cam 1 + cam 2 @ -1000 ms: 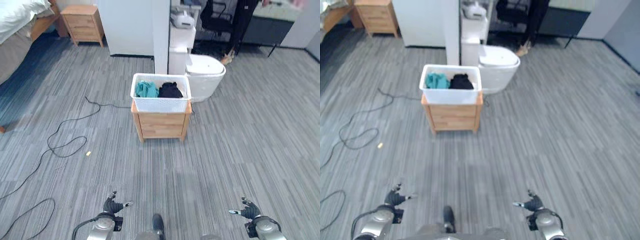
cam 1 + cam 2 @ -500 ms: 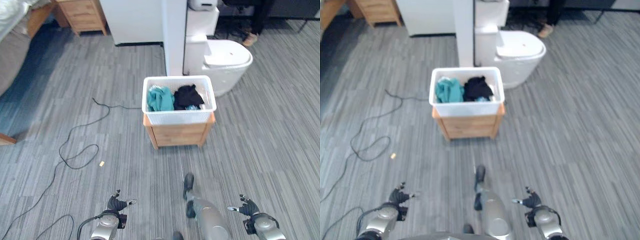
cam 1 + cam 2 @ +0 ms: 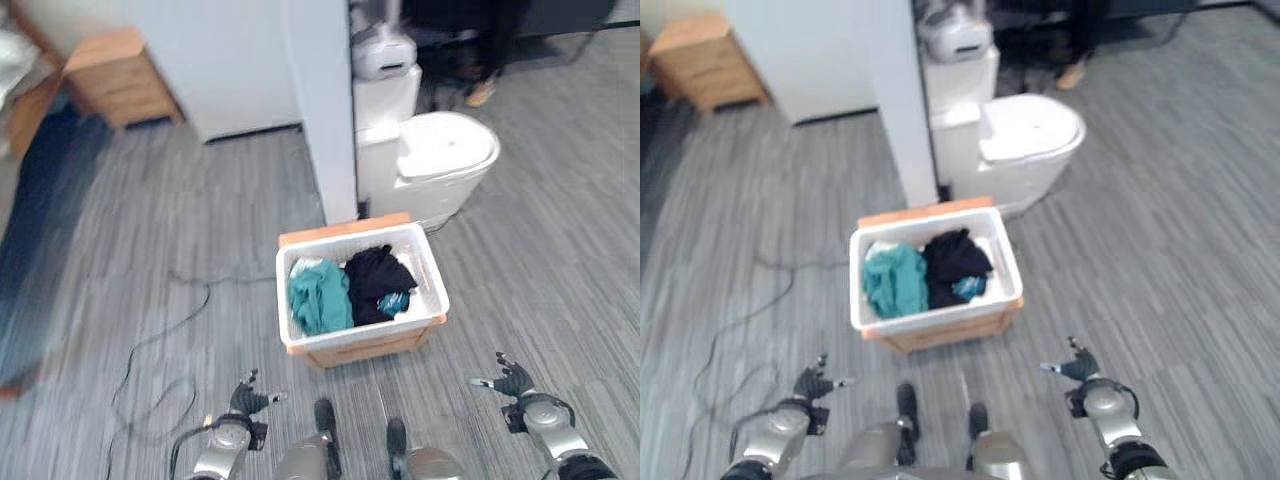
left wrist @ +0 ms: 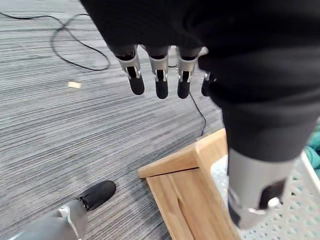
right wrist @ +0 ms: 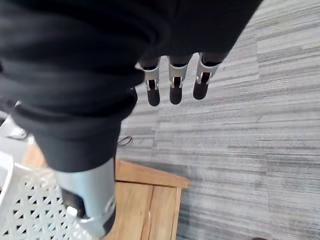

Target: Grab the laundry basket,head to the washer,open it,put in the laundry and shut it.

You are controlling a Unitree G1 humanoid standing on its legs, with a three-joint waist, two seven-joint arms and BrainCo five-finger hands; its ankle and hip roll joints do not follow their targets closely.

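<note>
Between both robot hands, laundry basket

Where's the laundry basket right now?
The white laundry basket sits on a low wooden cabinet straight ahead of the robot in the eye views, between its open left hand and right hand, just before the white pillar.

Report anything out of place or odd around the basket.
Nothing is spilled or damaged. The white laundry basket sits on a low wooden cabinet, turned slightly askew on it, with teal and black clothes inside. A loose cable trails across the floor nearby.
</note>
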